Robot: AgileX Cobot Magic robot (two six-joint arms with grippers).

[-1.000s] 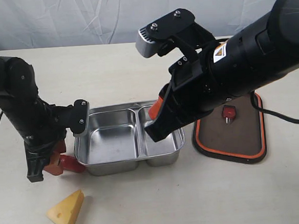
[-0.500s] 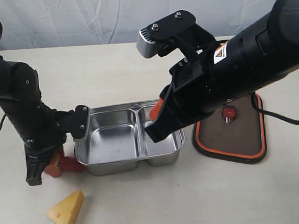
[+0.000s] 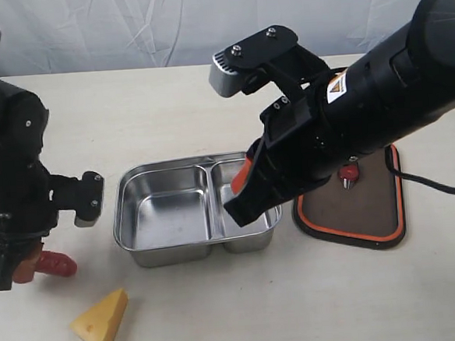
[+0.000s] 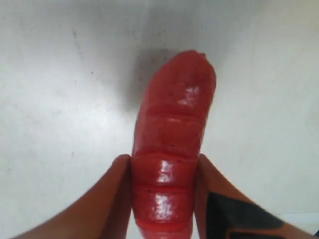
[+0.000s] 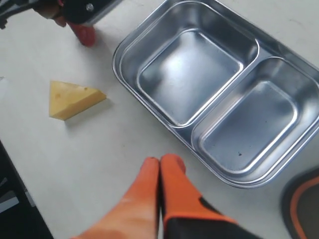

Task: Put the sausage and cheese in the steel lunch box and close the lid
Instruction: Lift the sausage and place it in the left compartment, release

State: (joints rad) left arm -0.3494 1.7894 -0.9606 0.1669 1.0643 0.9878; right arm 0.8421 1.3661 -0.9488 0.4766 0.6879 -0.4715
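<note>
My left gripper (image 3: 25, 269) is shut on the red sausage (image 3: 56, 264), well to the left of the steel lunch box (image 3: 171, 255). In the left wrist view the fingers clamp the sausage (image 4: 172, 134) on both sides, and its ridged end pokes out just over the table. I cannot tell whether it touches the table. The yellow cheese (image 3: 103, 320) lies on the table in front of the box's left corner. My right gripper (image 3: 239, 205) hangs shut and empty over the box's smaller compartment. Both compartments of the box (image 5: 189, 74) are empty. The dark lid (image 3: 347, 209) lies right of the box, orange rim up.
The pale tabletop (image 3: 222, 319) runs back to a grey cloth backdrop (image 3: 124, 29). The bulky right arm (image 3: 364, 106) crosses above the box's right end and part of the lid. The right wrist view also takes in the cheese (image 5: 72, 99) and the sausage tip (image 5: 83, 34).
My left arm has swung left, away from the box's left wall, carrying the sausage with it. The right arm has barely shifted.
</note>
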